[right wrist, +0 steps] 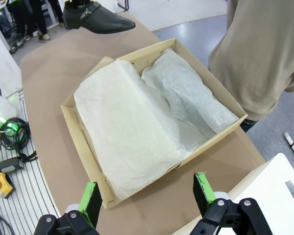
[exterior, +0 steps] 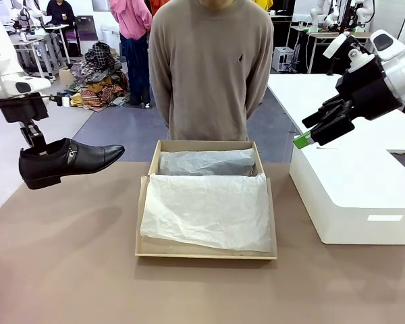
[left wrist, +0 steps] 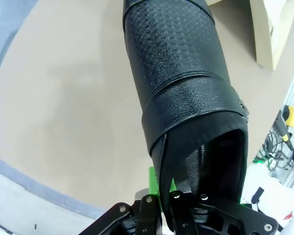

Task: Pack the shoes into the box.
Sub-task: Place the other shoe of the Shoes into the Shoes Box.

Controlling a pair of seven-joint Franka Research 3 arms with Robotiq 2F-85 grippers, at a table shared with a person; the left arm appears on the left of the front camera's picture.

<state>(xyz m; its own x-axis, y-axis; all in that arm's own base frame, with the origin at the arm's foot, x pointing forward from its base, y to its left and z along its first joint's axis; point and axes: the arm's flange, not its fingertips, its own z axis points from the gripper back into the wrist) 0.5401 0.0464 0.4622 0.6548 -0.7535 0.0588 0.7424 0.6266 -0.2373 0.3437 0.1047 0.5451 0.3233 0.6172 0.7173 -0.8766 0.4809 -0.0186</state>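
One black shoe point(exterior: 71, 160) is being gripped at its heel end by the left claw point(exterior: 34, 140). The jaws are being kept clenched on the rim of the shoe's opening, and in the left wrist view a green pad point(left wrist: 152, 175) is being pressed against the leather. The shoe is being held clear of the table point(exterior: 67, 270), hanging just below the claw. Its toe is being pointed away from the claw, toward the box point(exterior: 143, 223). The box is lying open well beyond the toe, lined with white tissue paper point(exterior: 206, 209). The right claw point(exterior: 309, 138) is being kept released, its green pads spread wide with nothing between them. The box is lying ahead of and below its fingers. A white block point(exterior: 351, 196) is sitting just beneath that claw. A person point(exterior: 211, 67) is standing beyond the box.
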